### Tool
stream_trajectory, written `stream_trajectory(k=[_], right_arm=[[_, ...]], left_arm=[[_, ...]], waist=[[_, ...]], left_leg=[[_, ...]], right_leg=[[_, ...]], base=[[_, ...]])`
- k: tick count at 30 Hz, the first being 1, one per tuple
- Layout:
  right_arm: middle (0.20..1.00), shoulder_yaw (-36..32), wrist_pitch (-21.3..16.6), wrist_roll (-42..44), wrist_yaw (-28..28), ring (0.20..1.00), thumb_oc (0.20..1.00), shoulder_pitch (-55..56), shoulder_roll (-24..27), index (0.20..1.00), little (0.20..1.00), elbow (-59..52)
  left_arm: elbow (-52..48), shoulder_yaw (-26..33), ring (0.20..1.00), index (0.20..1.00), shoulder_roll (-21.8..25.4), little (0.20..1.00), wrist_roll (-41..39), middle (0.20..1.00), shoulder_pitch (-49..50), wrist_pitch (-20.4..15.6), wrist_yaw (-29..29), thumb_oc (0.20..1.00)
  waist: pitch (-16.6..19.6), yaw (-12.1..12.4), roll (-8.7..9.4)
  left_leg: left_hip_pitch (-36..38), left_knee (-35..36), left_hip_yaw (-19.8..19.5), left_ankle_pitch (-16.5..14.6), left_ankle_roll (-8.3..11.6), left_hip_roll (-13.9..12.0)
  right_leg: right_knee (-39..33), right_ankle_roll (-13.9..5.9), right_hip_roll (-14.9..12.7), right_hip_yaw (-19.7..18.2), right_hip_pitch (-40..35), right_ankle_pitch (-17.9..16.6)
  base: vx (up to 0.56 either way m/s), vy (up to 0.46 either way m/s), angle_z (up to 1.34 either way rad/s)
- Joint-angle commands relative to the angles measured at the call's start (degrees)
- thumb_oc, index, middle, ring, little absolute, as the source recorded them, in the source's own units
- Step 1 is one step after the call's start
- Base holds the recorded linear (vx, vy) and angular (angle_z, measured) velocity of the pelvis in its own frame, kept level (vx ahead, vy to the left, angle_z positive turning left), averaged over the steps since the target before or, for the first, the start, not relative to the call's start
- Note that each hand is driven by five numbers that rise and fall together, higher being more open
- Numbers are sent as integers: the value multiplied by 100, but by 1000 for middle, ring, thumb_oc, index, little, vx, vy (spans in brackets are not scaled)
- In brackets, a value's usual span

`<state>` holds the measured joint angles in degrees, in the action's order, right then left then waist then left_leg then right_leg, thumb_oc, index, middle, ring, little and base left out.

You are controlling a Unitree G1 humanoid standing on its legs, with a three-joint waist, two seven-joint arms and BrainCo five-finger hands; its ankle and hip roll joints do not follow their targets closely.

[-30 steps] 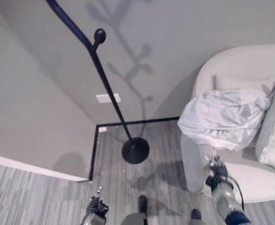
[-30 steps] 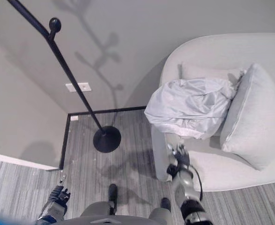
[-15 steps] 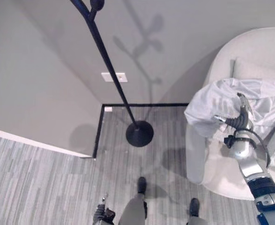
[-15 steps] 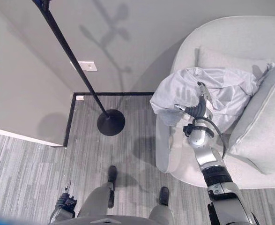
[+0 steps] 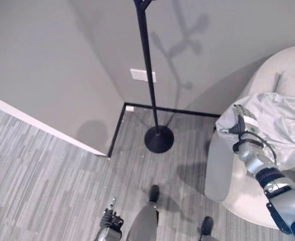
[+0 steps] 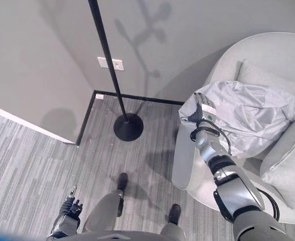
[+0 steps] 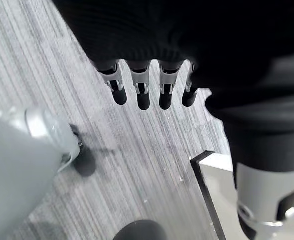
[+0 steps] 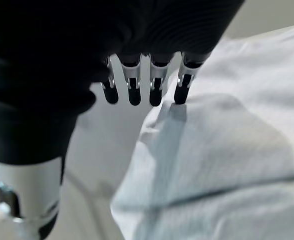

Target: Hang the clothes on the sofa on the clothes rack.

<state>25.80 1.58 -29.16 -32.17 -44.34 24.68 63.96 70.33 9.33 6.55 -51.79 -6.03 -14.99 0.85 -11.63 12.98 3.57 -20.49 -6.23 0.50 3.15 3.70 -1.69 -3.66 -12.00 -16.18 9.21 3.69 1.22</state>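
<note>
Sofa [image 6: 268,55] holds everything I care about: the pale grey garment [image 6: 248,113] lies crumpled across its seat, draped toward the near armrest, with a cushion [image 6: 288,163] beside it on the side away from the rack. I see my right hand [image 6: 201,111] at the garment's nearer edge, over the armrest. In the right wrist view its fingers [image 8: 182,85] run straight, one dark tip touching the cloth [image 8: 222,150] and the rest just above it; nothing is curled round the fabric, so I read that hand as open and holding nothing.

My left hand [image 5: 108,221] hangs low over the striped grey floor [image 5: 41,175], and the left wrist view shows its fingers [image 7: 141,92] straight and relaxed, with nothing in them.

The black clothes rack [image 5: 150,80] stands on its round base [image 5: 159,139] in the wall corner, well apart from the sofa. Between base and armrest lies an open strip of floor. A white wall plate [image 5: 142,75] sits just behind the pole.
</note>
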Motion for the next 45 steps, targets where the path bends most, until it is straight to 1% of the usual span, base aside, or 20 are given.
stream_trajectory(k=[1, 2, 3, 6, 7, 8, 10, 11, 17, 18, 19, 20, 24, 33, 37, 40, 42, 43, 44, 45], right_arm=[[1000, 249, 328, -235, -201, 1000, 1000, -473, 146, 1000, 1000, 249], [1000, 405, 509, -420, -204, 1000, 1000, -562, 89, 1000, 1000, 552], [1000, 405, 509, -420, -204, 1000, 1000, -562, 89, 1000, 1000, 553], [1000, 710, 775, -916, -6, 1000, 1000, -602, 29, 1000, 1000, 961], [1000, 918, 948, -1261, 157, 1000, 1000, -557, 18, 1000, 1000, 1187], [1000, 1021, 1009, -1451, 247, 1000, 1000, -527, 27, 1000, 1000, 1275], [1000, 1022, 1010, -1454, 249, 1000, 1000, -527, 27, 1000, 1000, 1275], [1000, 1252, 1157, -1908, 484, 1000, 1000, -437, 29, 1000, 1000, 1469], [1000, 1456, 1378, -2522, 955, 1000, 1000, -185, 122, 1000, 1000, 1742], [529, 1479, 1399, -2591, 1047, 529, 529, -167, 113, 529, 529, 1792], [432, 1479, 1400, -2593, 1049, 432, 432, -168, 113, 432, 432, 1791], [200, 1487, 1402, -2634, 1127, 200, 200, -153, 106, 200, 200, 1824], [200, 1493, 1439, -2834, 1295, 200, 200, 12, 197, 200, 200, 1858], [200, 1309, 1453, -2758, 1249, 200, 200, 253, 363, 200, 200, 1820], [200, 1016, 1390, -2252, 881, 200, 200, 278, 439, 200, 200, 1560], [200, 566, 1280, -1501, 334, 200, 200, 254, 624, 200, 200, 888], [200, 485, 1253, -1419, 250, 200, 200, 290, 685, 200, 200, 669], [200, 118, 1198, -1069, -46, 200, 200, 384, 909, 200, 200, -95], [200, -70, 1187, -1022, -134, 200, 200, 510, 1045, 200, 200, -658], [200, -80, 1192, -1028, -126, 200, 200, 522, 1052, 200, 200, -673]], left_arm=[[130, -110, 1000, 1000, 226, 1000, -376, 1000, -237, -180, -40, 1000], [123, -147, 1000, 1000, 227, 1000, -403, 1000, -288, -184, -20, 1000], [123, -147, 1000, 1000, 227, 1000, -403, 1000, -288, -184, -20, 1000], [127, -160, 1000, 1000, 246, 1000, -441, 1000, -349, -163, 11, 1000], [115, -185, 1000, 1000, 246, 1000, -433, 1000, -365, -150, 18, 1000], [112, -204, 1000, 1000, 254, 1000, -412, 1000, -366, -140, 10, 1000], [111, -203, 1000, 1000, 253, 1000, -411, 1000, -365, -140, 10, 1000], [94, -250, 1000, 1000, 252, 1000, -379, 1000, -397, -147, 8, 1000], [37, -358, 1000, 1000, 262, 1000, -233, 1000, -390, -138, 52, 1000], [47, -358, 1000, 1000, 270, 1000, -213, 1000, -389, -137, 67, 1000], [47, -358, 1000, 1000, 270, 1000, -213, 1000, -389, -137, 68, 1000], [52, -346, 1000, 1000, 286, 1000, -207, 1000, -384, -135, 79, 1000], [33, -338, 1000, 1000, 333, 1000, -60, 1000, -343, -138, 96, 1000], [96, -319, 1000, 1000, 442, 1000, 265, 1000, -261, -171, 189, 1000], [106, -301, 1000, 1000, 473, 1000, 387, 1000, -203, -186, 261, 1000], [47, -267, 1000, 1000, 469, 1000, 415, 1000, -165, -220, 325, 1000], [22, -245, 1000, 1000, 462, 1000, 405, 1000, -150, -223, 339, 1000], [-17, -169, 1000, 1000, 438, 1000, 345, 1000, -84, -249, 388, 1000], [-76, -104, 1000, 1000, 405, 1000, 259, 1000, -58, -279, 420, 1000], [-77, -111, 1000, 1000, 404, 1000, 259, 1000, -58, -279, 421, 1000]], waist=[[-7, 152, 180], [-13, 209, 167], [-12, 209, 167], [-19, 277, 144], [-9, 312, 133], [3, 328, 134], [8, 325, 133], [-10, 360, 128], [-7, 404, 149], [-2, 411, 155], [-1, 410, 155], [5, 416, 167], [42, 439, 219], [96, 390, 286], [161, 293, 332], [214, 134, 346], [252, 86, 348], [303, -13, 326], [337, -72, 307], [347, -72, 310]], left_leg=[[-725, -882, -361, -307, -17, -323], [-779, -937, -368, -322, -16, -297], [-780, -938, -369, -322, -16, -297], [-873, -1010, -395, -337, -12, -251], [-926, -1053, -408, -346, -6, -237], [-977, -1073, -413, -340, 0, -226], [-985, -1078, -415, -342, -1, -226], [-1054, -1106, -440, -339, 8, -195], [-1112, -1074, -483, -298, 23, -147], [-1117, -1069, -488, -293, 26, -147], [-1118, -1069, -489, -293, 26, -147], [-1117, -1068, -495, -294, 29, -147], [-1084, -1048, -543, -301, 51, -144], [-895, -915, -597, -249, 90, -214], [-691, -775, -592, -203, 99, -316], [-372, -517, -542, -123, 119, -458], [-290, -405, -539, -67, 118, -481], [-69, -189, -510, 7, 147, -562], [71, -29, -494, 58, 160, -599], [63, -6, -496, 84, 157, -593]], right_leg=[[-123, 211, -316, -100, -159, -819], [-126, 209, -332, -70, -152, -827], [-126, 209, -332, -69, -152, -827], [-129, 204, -351, -34, -129, -836], [-134, 199, -358, -13, -123, -839], [-134, 192, -364, 13, -113, -843], [-134, 192, -363, 15, -109, -843], [-134, 177, -373, 53, -100, -838], [-134, 153, -395, 130, -71, -841], [-134, 154, -394, 139, -73, -833], [-134, 155, -394, 140, -73, -833], [-134, 156, -391, 152, -79, -824], [-134, 152, -377, 203, -136, -778], [-134, 170, -321, 253, -240, -714], [-134, 188, -277, 193, -305, -664], [-134, 216, -199, 137, -402, -599], [-134, 220, -184, 122, -401, -594], [-134, 235, -124, 93, -475, -546], [-131, 241, -95, 72, -510, -516], [-131, 239, -99, 75, -495, -525]], base=[[33, 6, 13], [20, 1, 11], [33, 1, 10], [6, 1, 1], [0, 0, 0], [19, -5, 5], [4, -9, 7], [2, -14, 4], [-4, -14, 4], [-11, -21, 4], [-6, -20, 5], [-1, -24, 4], [-6, -35, 8], [-7, -36, 3], [2, -51, -1], [3, -74, -5], [16, -49, -15], [34, -65, -17], [30, -61, -14], [53, -46, -8]])
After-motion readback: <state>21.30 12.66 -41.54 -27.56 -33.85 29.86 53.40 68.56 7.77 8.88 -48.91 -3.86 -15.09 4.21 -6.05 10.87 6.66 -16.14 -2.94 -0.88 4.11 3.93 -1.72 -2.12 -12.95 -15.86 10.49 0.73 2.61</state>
